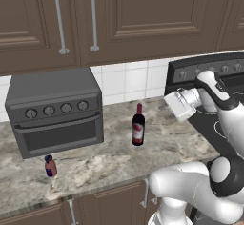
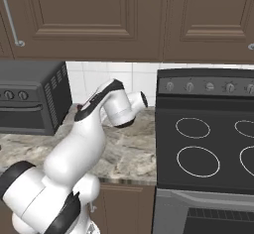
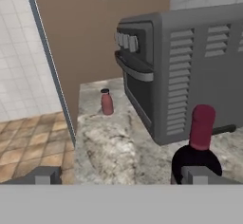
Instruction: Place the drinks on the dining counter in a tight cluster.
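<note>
Pincer (image 3: 118, 174) wide open, nothing in it, aimed at tall dark wine bottle w/ red cap (image 3: 198, 147) on stone desk (image 3: 109, 147), prob to grab it.

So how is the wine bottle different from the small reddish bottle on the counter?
The wine bottle is taller and dark, with a red-and-white label; the small bottle is squat and reddish-brown. The wine bottle stands mid-counter, right of the toaster oven; the small bottle stands near the counter's front edge, before the oven's left corner. Both are upright and capped.
</note>
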Motion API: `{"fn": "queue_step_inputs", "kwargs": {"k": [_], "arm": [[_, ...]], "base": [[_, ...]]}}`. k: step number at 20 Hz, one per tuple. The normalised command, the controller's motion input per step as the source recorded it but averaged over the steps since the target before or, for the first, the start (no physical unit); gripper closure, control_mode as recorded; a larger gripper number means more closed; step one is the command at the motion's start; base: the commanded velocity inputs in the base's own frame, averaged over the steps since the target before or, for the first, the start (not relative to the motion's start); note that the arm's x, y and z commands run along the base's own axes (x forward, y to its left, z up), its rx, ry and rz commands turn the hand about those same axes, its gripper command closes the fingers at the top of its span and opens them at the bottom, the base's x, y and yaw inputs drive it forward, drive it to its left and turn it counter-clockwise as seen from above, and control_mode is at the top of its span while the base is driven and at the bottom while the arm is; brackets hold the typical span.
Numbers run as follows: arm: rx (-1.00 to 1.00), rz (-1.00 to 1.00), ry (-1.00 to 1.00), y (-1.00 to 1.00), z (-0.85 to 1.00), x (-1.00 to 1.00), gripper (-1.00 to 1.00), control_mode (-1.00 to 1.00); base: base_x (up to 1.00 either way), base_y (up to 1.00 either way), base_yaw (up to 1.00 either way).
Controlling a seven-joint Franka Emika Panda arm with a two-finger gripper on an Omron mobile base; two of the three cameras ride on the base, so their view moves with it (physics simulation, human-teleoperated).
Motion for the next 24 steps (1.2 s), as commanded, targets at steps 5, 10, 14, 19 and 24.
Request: {"fn": "queue_step_inputs", "kwargs": {"k": [5, 10, 14, 19, 24], "arm": [[0.02, 0.00, 0.06, 0.00, -0.22, 0.43, -1.00, -1.00], [0.00, 0.00, 0.08, 0.00, -0.21, 0.32, -1.00, -1.00], [0.00, 0.00, 0.04, 0.00, -0.17, 0.18, -1.00, -1.00], [0.00, 0.00, 0.00, 0.00, -0.35, 0.18, -1.00, -1.00], [0.00, 0.00, 0.00, 0.00, -0.47, 0.16, -1.00, -1.00]], "base": [[0.00, 0.00, 0.00], [0.00, 0.00, 0.00], [0.00, 0.00, 0.00], [0.00, 0.00, 0.00], [0.00, 0.00, 0.00]]}}
